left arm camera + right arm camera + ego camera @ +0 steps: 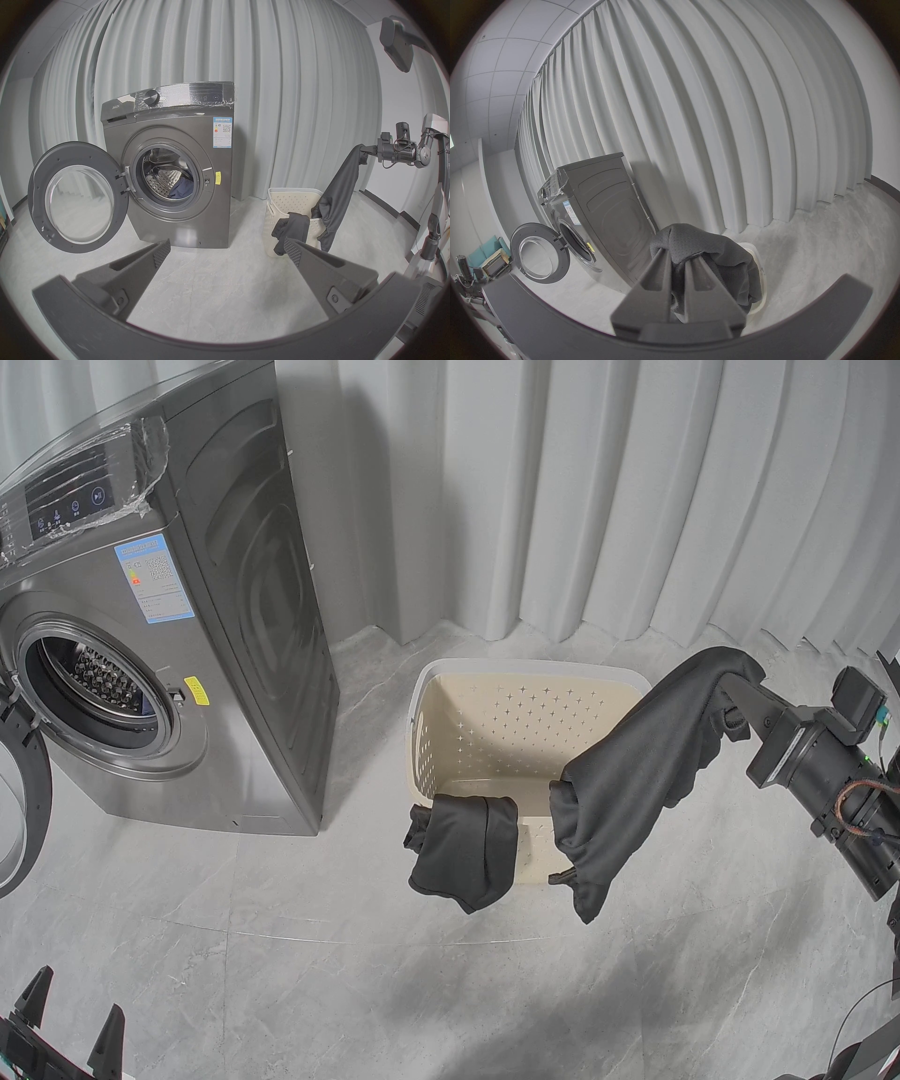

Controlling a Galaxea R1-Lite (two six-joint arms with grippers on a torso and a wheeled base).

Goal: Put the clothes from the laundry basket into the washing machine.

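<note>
A cream laundry basket (525, 675) (290, 197) stands on the floor right of the grey washing machine (216, 604) (187, 164), whose round door (77, 197) hangs open. Some clothing lies in the drum (180, 187). My right gripper (731, 693) (679, 262) is shut on a dark garment (637, 763) (712, 258) (340, 192), lifted above the basket's right side and hanging down over its front. A second dark garment (466, 847) (291, 227) is draped over the basket's front rim. My left gripper (70, 1016) (225, 248) is low at the near left, open with nothing between its fingers.
White pleated curtains (609, 491) run along the back wall behind the basket and machine. The open door (19, 801) juts out left of the machine. Bare grey floor (375, 969) stretches between me, the machine and the basket.
</note>
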